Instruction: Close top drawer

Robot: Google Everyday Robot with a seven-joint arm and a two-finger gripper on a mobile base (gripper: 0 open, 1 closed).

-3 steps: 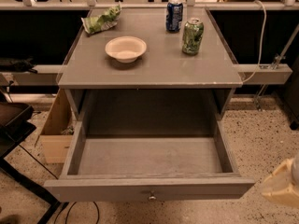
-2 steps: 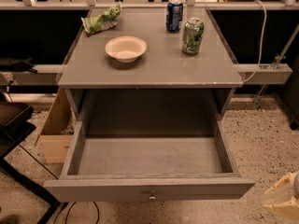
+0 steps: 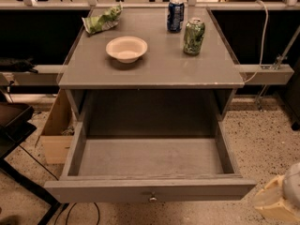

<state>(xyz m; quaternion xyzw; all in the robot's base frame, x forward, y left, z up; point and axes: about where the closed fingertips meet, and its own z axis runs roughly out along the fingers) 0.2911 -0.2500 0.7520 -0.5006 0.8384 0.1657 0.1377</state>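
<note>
The top drawer [image 3: 150, 189] is a wide grey box pulled fully out of the grey cabinet, its inside bare. Its long flat front faces me at the bottom of the view, with one small round metal knob [image 3: 152, 198] at centre. My gripper [image 3: 281, 198] shows as a pale cream shape at the bottom right corner, to the right of the drawer front's right end and apart from it. It holds nothing that I can see.
On the cabinet top [image 3: 154, 69] stand a white bowl [image 3: 126, 48], a green can [image 3: 193, 36], a blue can [image 3: 175, 15] and a green chip bag [image 3: 102, 20]. A cardboard box [image 3: 55, 135] sits left of the cabinet. Dark furniture [image 3: 11, 125] stands at far left on speckled floor.
My gripper has dropped lower in the view, toward the bottom right corner. The drawer and the things on the cabinet top have not moved.
</note>
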